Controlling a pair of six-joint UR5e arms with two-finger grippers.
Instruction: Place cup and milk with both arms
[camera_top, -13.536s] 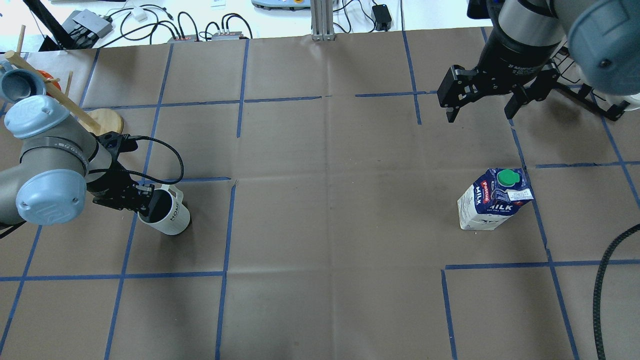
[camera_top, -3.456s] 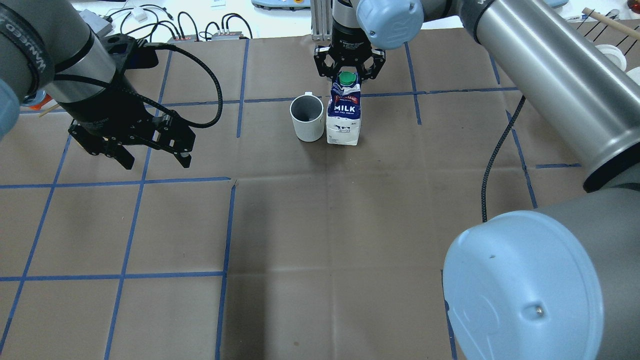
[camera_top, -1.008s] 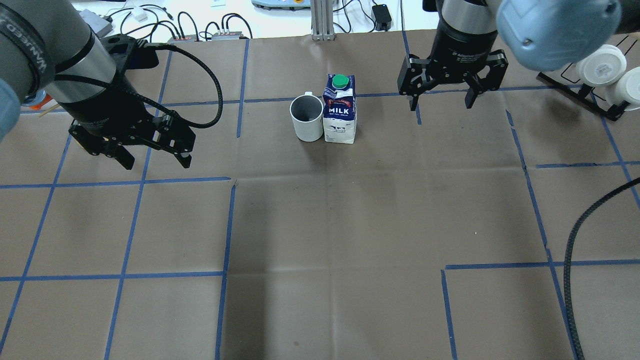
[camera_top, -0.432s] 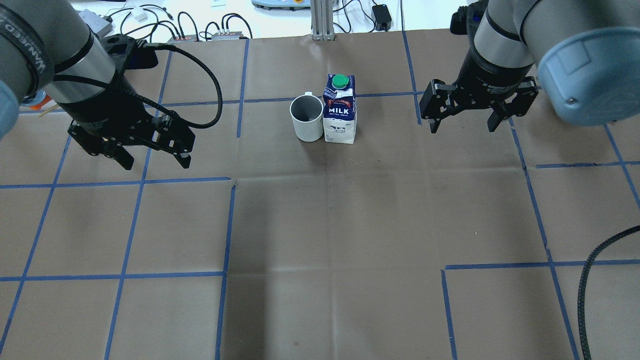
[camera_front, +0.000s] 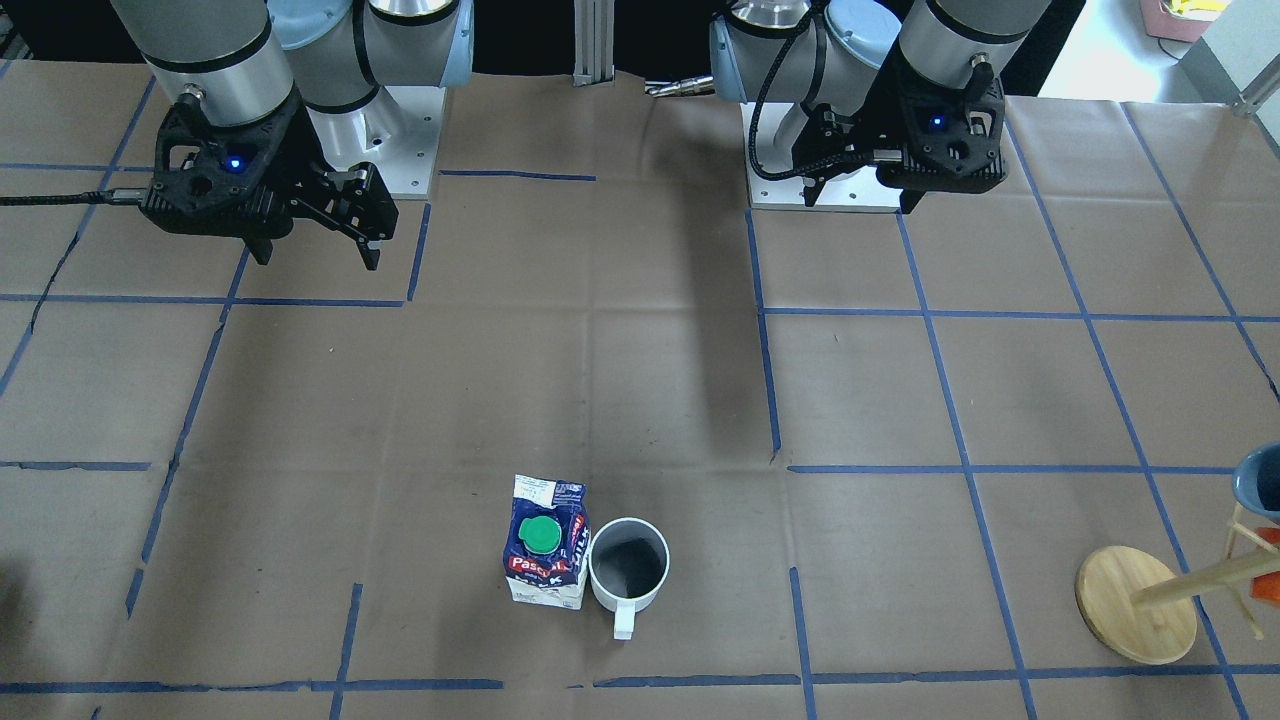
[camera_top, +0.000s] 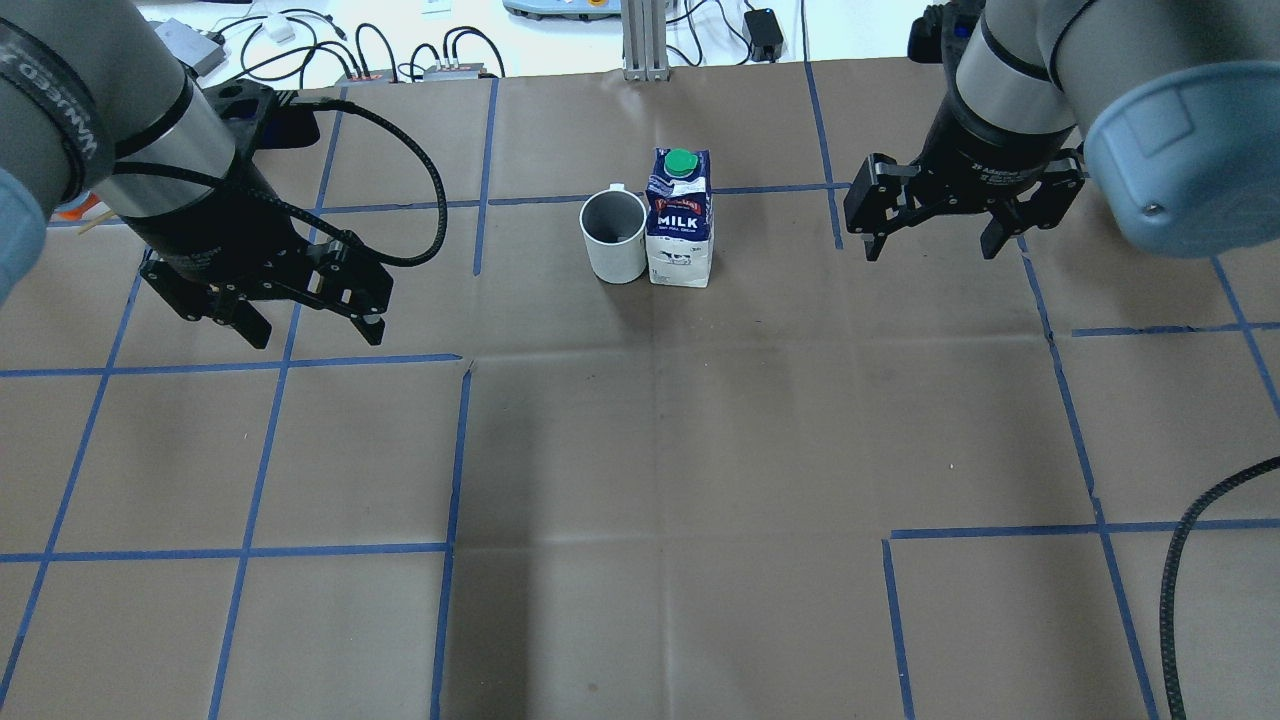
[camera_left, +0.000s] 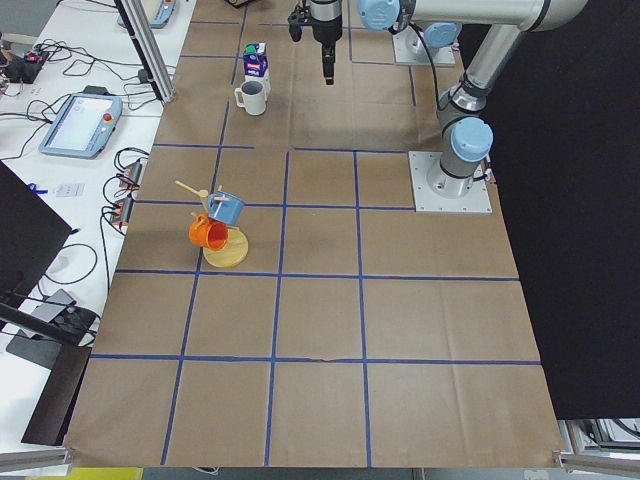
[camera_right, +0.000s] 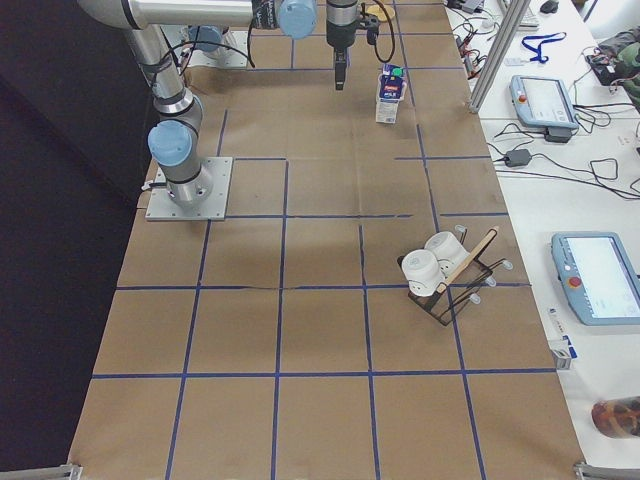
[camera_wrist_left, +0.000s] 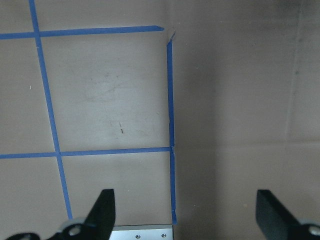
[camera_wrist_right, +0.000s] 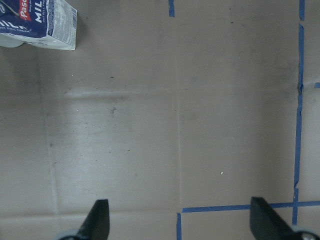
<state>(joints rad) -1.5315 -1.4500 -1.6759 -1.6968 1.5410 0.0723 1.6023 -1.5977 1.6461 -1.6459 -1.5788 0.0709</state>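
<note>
white ceramic mug (camera_top: 603, 262) just beside tall blue-white milk carton (camera_top: 682, 228), near far edge of counter (camera_top: 640, 450) | left gripper (camera_top: 312, 331), right gripper (camera_top: 930, 250): jaws spread, empty | risk: low arm sweep could topple carton

A bench (camera_top: 640, 450) covered in creased brown paper, gridded with blue tape lines (camera_top: 247, 550), lies under the left claw (camera_top: 312, 333) and the right claw (camera_top: 930, 250). Past the bench's far edge, beyond both claws, runs a white desk (camera_top: 560, 40) strewn with black cables (camera_top: 380, 45). An aluminium post (camera_top: 645, 40) rises there, between the 2 claws. Well out on the left claw's outer side stands a wooden mug tree (camera_front: 1135, 605). Well out on the right claw's outer side sits a black wire rack (camera_right: 447, 308) with 2 white cups (camera_right: 420, 270). The desk past it carries 2 teach pendants (camera_right: 543, 100). Behind the claws hangs a black backdrop (camera_right: 50, 250).
</note>
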